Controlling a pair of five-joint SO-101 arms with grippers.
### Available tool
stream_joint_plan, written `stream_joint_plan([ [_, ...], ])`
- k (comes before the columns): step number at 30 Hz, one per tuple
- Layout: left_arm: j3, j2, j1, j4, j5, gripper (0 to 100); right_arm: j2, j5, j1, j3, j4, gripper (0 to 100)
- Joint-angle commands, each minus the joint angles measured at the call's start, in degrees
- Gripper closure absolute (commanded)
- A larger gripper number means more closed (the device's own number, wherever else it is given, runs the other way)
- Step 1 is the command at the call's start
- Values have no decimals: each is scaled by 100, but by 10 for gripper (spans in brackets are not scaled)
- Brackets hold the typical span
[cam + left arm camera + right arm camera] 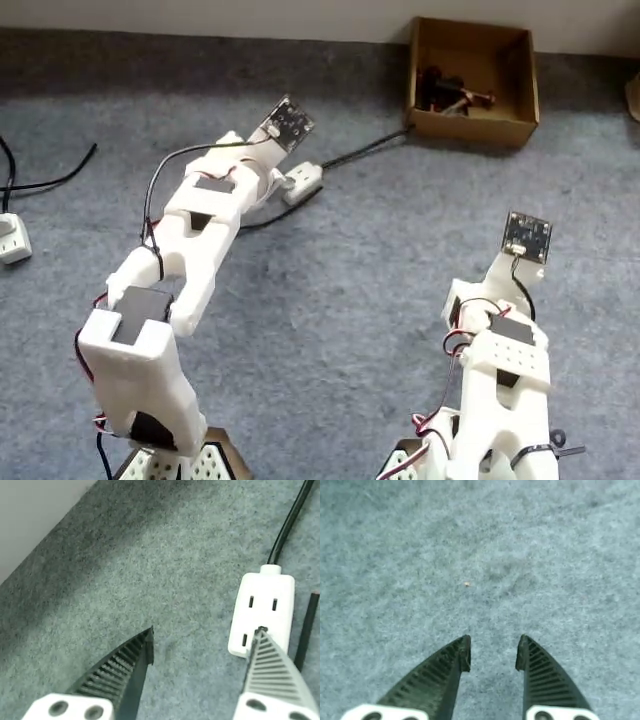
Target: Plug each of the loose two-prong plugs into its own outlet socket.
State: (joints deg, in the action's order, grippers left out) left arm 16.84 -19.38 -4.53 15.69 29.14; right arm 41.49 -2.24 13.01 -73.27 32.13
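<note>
- Left pincer [205,632] is open wide, nothing held, hanging low over the grey carpet-like tabletop [350,300].
- White outlet block [262,612] lies flat on the tabletop, slots up, off to the pale finger's side and not between the fingers.
- Tip of the pale finger [267,675] overlaps the block's near edge; can't tell whether it touches or sits just above.
- Dark finger [120,672] is over bare tabletop, well apart from the block.
- Black cord [365,150] leaves the block's far end and runs toward the cardboard box [470,128] at the back of the tabletop.
- Loose black cable [304,630] lies just beside the block, on the side away from the dark finger; can't tell what is on its end.
- High view: left arm [200,225] is stretched out toward the back, its wrist just left of the block.
- Right pincer [494,642] is partly open with a narrow gap, nothing held, over bare tabletop, well apart from the block.
- Right arm [500,370] sits folded near the front right.
- Second outlet block [12,240] lies at the far left edge, well apart from both pincers.
- The box holds dark items, too small to identify.
</note>
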Motion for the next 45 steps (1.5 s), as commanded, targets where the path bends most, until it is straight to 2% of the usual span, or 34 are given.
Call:
stream_joint_plan([
  [1, -321, -110, -48, -79, 18, 712, 163, -88, -40, 22, -127, 846],
  [4, -365, -136, -48, -79, 9, 712, 163, -316, -40, 22, -127, 846],
  [15, -321, -4, -57, 273, -141, 709, 154, -334, -40, 13, -127, 846],
  [19, -321, 251, -75, 765, -220, 712, 154, -334, -40, 13, -127, 846],
  [25, -321, 347, -92, 1081, -378, 711, 145, -334, -40, 13, -127, 846],
  [45, -330, 365, -110, 1090, -360, 685, 136, -343, -40, 13, -127, 846],
])
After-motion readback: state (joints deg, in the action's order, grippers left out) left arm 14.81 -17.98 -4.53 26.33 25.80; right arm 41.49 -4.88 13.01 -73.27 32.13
